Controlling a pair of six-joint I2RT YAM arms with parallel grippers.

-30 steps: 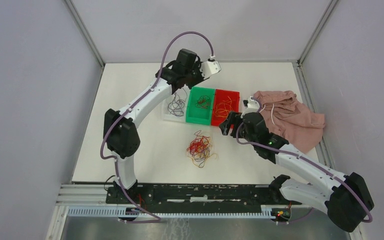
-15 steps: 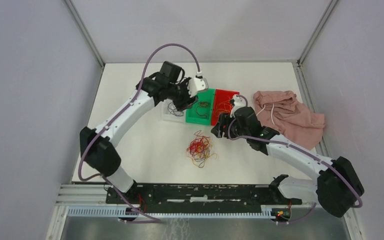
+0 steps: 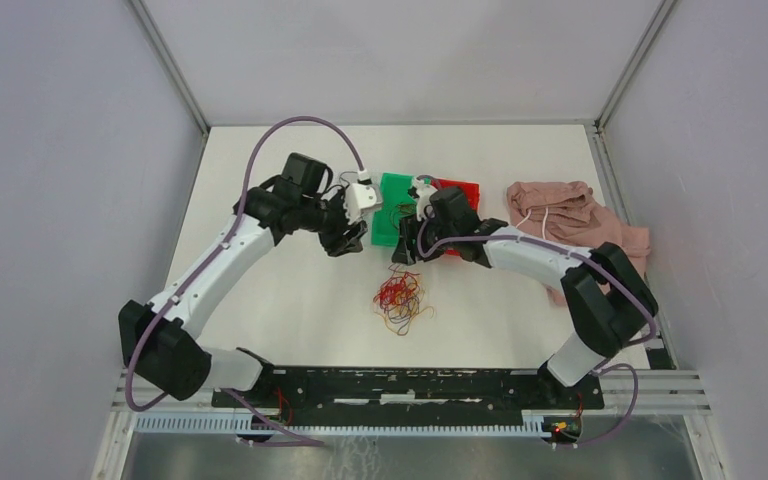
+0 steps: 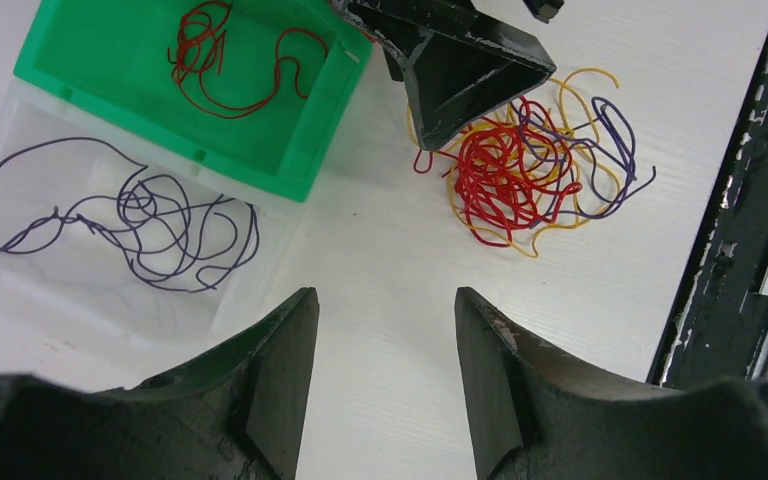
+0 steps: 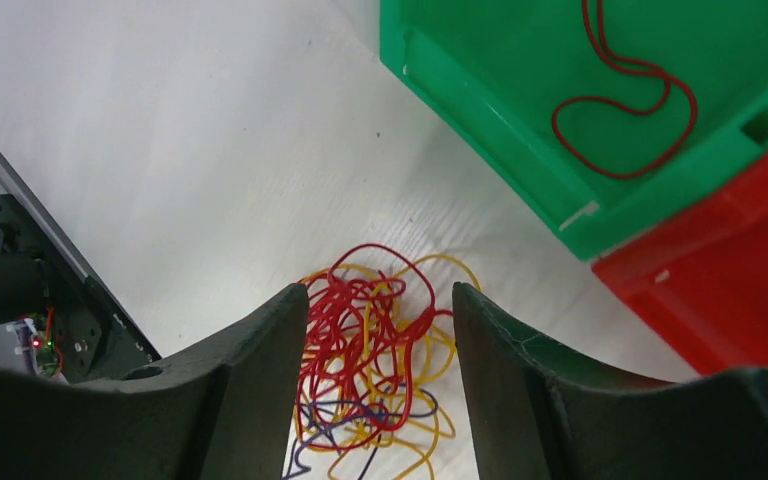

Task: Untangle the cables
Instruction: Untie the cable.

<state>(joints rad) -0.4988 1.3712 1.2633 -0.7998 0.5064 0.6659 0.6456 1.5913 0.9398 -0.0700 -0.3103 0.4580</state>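
A tangled clump of red, yellow and purple cables (image 3: pixel 400 300) lies on the white table in front of the bins. My right gripper (image 5: pixel 378 292) hovers over it, open, with the clump (image 5: pixel 380 350) showing between its fingers below, not gripped. My left gripper (image 4: pixel 385 300) is open with only bare table between its fingers; the clump (image 4: pixel 520 165) lies ahead of it, partly behind the right gripper's fingers (image 4: pixel 460 70). From above, the left gripper (image 3: pixel 345 243) and the right gripper (image 3: pixel 402 252) stand close together just behind the clump.
A green bin (image 4: pixel 300 170) holds dark red cables (image 4: pixel 230 60), and a clear bin (image 4: pixel 20 100) beside it holds purple cables (image 4: pixel 120 215). A red bin (image 3: pixel 460 190) sits right of the green one. A pink cloth (image 3: pixel 580 225) lies at the right. The dark rail (image 4: pixel 740 200) borders the near edge.
Both arms have swung from the bins down toward the clump. The left gripper has opened. The right gripper's fingers have narrowed a little.
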